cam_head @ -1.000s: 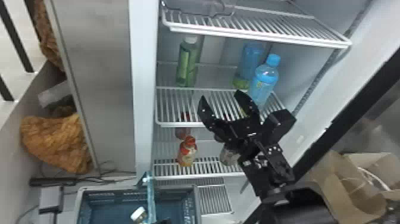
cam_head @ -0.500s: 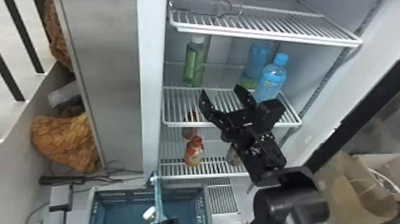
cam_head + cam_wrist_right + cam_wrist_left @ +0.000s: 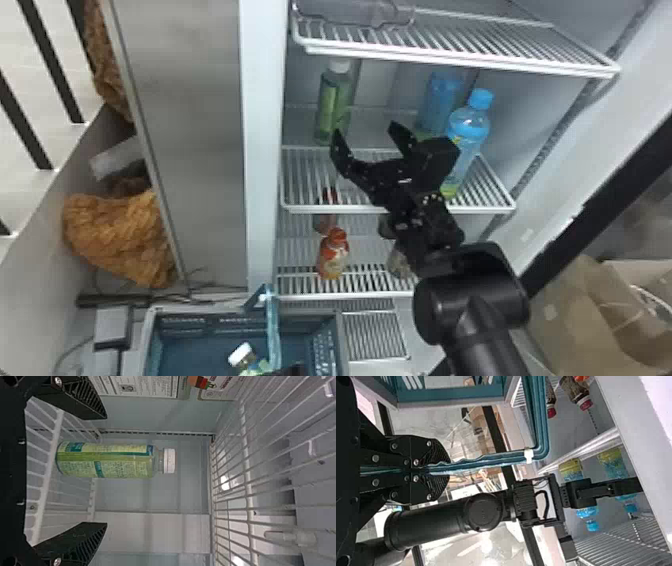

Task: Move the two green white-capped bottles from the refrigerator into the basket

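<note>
Refrigerator (image 3: 261, 150) is sitting further right in head view than earlier. Basket (image 3: 341, 342) is standing near it, one white-capped bottle (image 3: 242, 354) tilting inside; left gripper (image 3: 294, 370) is clamping the handle (image 3: 273, 325). Right gripper (image 3: 365, 128), fingers spreading apart, is nearing green bottle (image 3: 334, 107) standing on shelf (image 3: 305, 209).

One green white-capped bottle (image 3: 115, 464) stands on a shelf (image 3: 307, 180), another (image 3: 243, 356) tilts in the basket (image 3: 200, 322).
</note>
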Tool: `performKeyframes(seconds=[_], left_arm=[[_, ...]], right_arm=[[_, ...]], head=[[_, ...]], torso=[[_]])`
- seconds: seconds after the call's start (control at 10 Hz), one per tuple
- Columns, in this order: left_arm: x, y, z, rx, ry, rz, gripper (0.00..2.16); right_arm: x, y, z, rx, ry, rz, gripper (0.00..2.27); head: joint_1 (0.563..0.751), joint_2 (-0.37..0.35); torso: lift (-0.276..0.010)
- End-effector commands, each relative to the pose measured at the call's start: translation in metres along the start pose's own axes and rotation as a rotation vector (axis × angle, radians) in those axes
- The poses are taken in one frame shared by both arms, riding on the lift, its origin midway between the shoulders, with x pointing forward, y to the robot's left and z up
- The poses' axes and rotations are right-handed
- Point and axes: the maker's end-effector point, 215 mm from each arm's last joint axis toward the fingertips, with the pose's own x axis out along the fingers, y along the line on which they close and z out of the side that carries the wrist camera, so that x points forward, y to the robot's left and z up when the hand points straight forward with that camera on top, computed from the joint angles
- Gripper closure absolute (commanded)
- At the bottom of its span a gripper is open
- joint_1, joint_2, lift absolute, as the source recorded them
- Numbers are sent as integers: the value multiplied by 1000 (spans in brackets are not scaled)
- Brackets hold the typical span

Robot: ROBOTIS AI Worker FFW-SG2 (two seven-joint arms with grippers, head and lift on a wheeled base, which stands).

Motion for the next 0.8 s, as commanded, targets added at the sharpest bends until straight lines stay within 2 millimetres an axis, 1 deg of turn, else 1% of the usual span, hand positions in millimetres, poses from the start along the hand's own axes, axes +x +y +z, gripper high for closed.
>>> performKeyframes(seconds=[0.0, 0.1, 0.3, 0.4, 0.7], left_arm=[[1, -1, 1, 2, -1, -3, 1197], [1, 0, 0, 0, 1, -3, 1197], [2, -1, 2, 4, 2, -3, 1197], [3, -1, 2, 4, 3, -4, 1197], [6, 1, 2, 0, 9, -6, 1197]], right_arm=[[15, 2, 0, -8, 4, 6, 76], [20, 4, 1, -10, 5, 3, 76], [33, 3, -7, -8, 26, 3, 76], [39, 3, -7, -12, 27, 2, 76], [58, 4, -17, -26, 57, 12, 76]], head=[[695, -192], [695, -185], [695, -176], [695, -173], [695, -168]], torso=[[-4], [-4], [-4], [-4], [-4]])
